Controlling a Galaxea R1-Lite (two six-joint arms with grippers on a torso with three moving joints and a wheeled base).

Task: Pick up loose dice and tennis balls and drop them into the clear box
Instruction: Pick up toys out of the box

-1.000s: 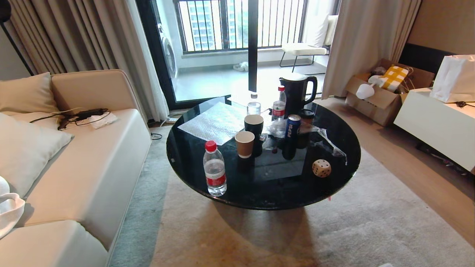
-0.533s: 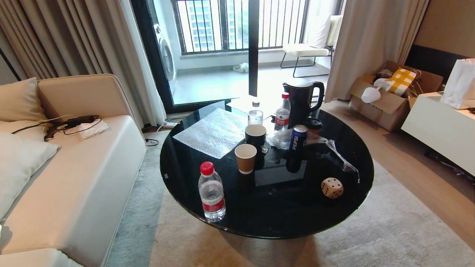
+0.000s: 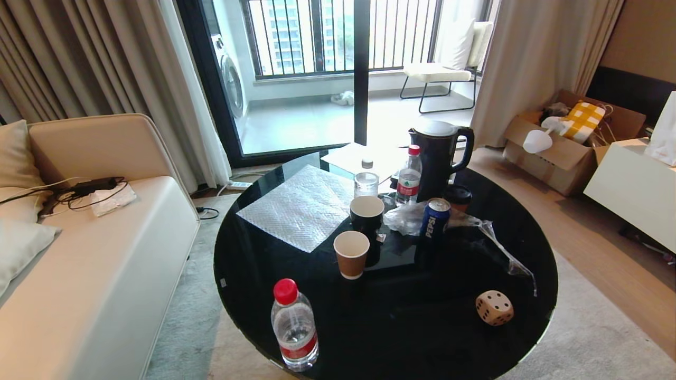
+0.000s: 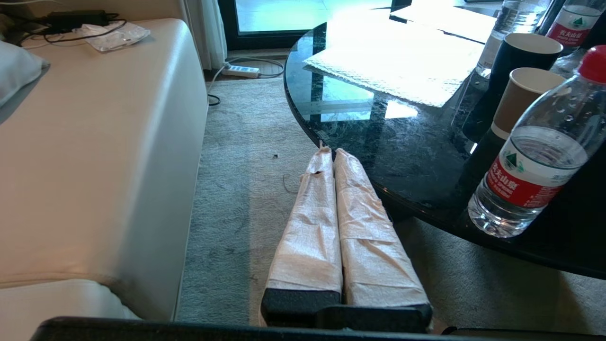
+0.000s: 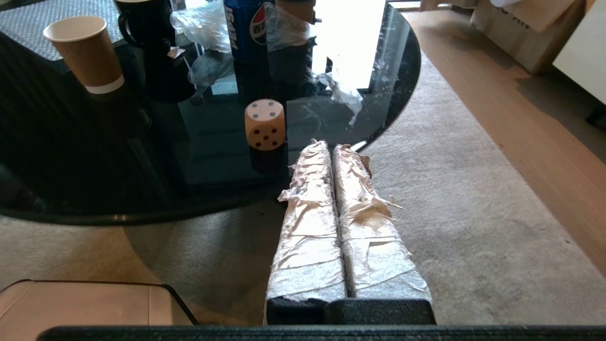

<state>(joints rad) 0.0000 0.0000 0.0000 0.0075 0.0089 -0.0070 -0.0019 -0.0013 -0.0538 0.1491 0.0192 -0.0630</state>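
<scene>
Black glass is forming the round table (image 3: pixel 253 274), which is carrying everything in reach: one dark kettle (image 3: pixel 437 157) at the far side, three water bottles, two cups, one blue cola can (image 3: pixel 434 218), one sheet of bubble wrap (image 3: pixel 298 211) lying flat at the far left, and a single tan die (image 3: pixel 494 307). Two of the bottles (image 3: pixel 409 179) are standing beside the kettle, the smaller one (image 3: pixel 366 179) just left of the other, while the third, red-capped bottle (image 3: pixel 293 327) is standing at the near left edge, holding a fair amount of water. Both cups, one black (image 3: pixel 366 214) and one brown (image 3: pixel 351 254), are standing upright near the middle, the brown one looking empty. Crumpled clear plastic (image 3: pixel 406 217) is lying against the can. That lone die is sitting on the near right part of the glass, well apart from the rest. Beyond the near edge, the right gripper (image 5: pixel 327 146) is hanging with its padded fingers pressed together on nothing, well away from the die. At the near left rim the left gripper (image 4: pixel 331 152) is doing likewise, fingers together and empty.
</scene>
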